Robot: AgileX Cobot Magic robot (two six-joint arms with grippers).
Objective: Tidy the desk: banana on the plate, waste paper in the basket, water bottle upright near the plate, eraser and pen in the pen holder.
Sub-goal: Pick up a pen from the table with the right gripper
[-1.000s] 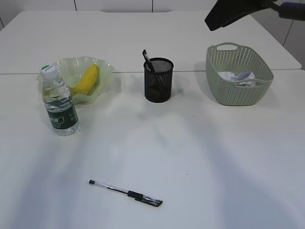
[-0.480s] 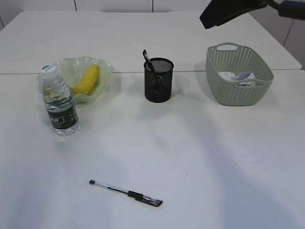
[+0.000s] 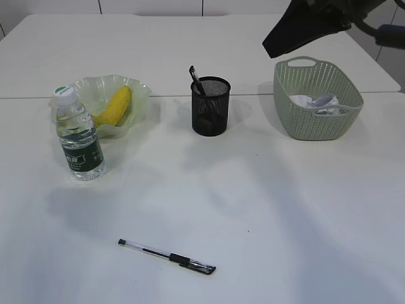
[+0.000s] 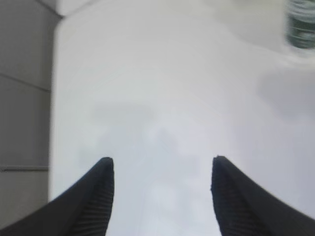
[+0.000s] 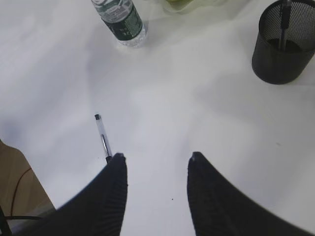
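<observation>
Your left gripper (image 4: 160, 169) hangs over bare desk (image 3: 253, 209) with its jaws apart and nothing between them; the bottom of the bottle (image 4: 301, 24) shows blurred at the top right of the left wrist view. Your right gripper (image 5: 156, 158) is high above the desk, jaws apart and empty. In the exterior view only a dark part of the right arm (image 3: 304, 25) shows, at the top right, above and behind the basket (image 3: 316, 98).

The banana (image 3: 116, 106) lies in the plate (image 3: 142, 88) at the back left. The bottle (image 3: 78, 134) stands upright just in front of the plate, at its left side, cap on. The pen holder (image 3: 211, 106) stands mid-desk, near the seam, with 1 dark pen (image 3: 197, 80) sticking out of it at a slant. The paper (image 3: 316, 103) sits inside the basket at the right.

1 clear pen with a black grip (image 3: 168, 256) lies flat on the front of the desk, well apart from the holder. In the right wrist view that pen (image 5: 102, 137) runs up to the tip of the left-hand finger (image 5: 110, 191), which hides its lower end. You cannot see the eraser in any view.
</observation>
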